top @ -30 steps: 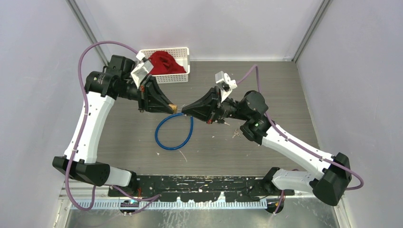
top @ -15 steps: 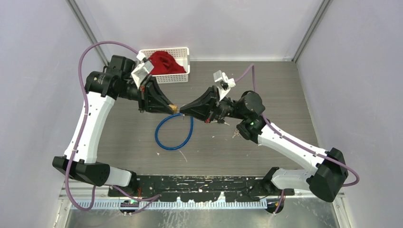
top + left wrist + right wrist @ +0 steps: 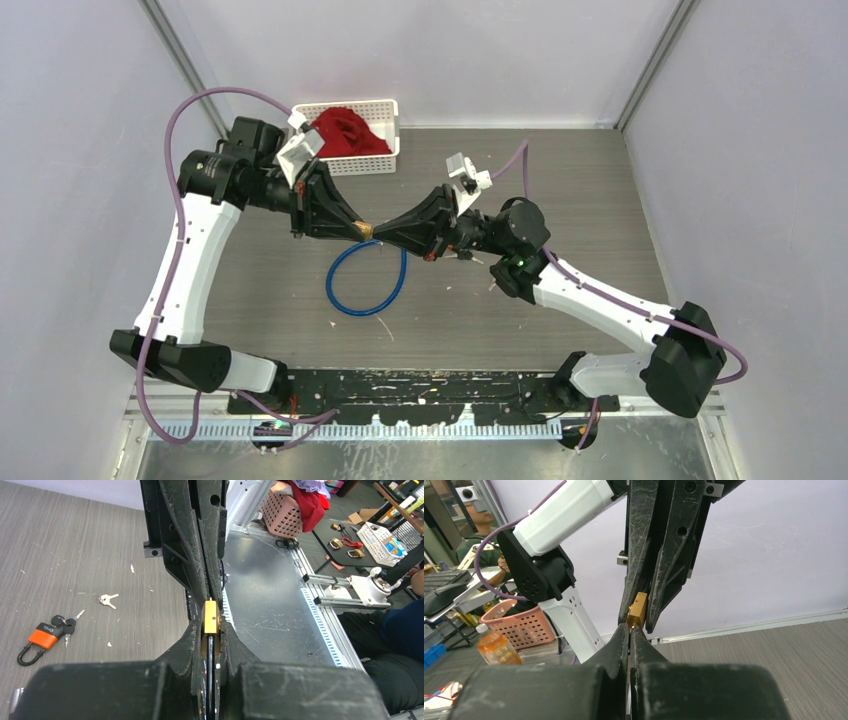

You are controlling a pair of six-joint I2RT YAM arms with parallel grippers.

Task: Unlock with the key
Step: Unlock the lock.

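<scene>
My left gripper (image 3: 360,227) is shut on a small brass padlock (image 3: 210,617) and holds it above the table. The padlock's brass end pokes out past the fingertips, and a dark shackle or cable runs back between them. My right gripper (image 3: 380,233) faces it tip to tip, shut on a thin key that is almost hidden between its fingers (image 3: 621,642). In the right wrist view the padlock (image 3: 639,609) sits right at my right fingertips, touching or nearly so. A blue cable loop (image 3: 342,297) lies on the table below the two grippers.
A white basket (image 3: 385,110) with a red cloth stands at the back left. In the left wrist view an orange padlock with keys (image 3: 42,637) and a loose key pair (image 3: 107,599) lie on the table. Small debris is scattered on the wood surface.
My right arm has moved left toward the left gripper, closing the small gap until its tips meet the padlock. The left arm has stayed still.
</scene>
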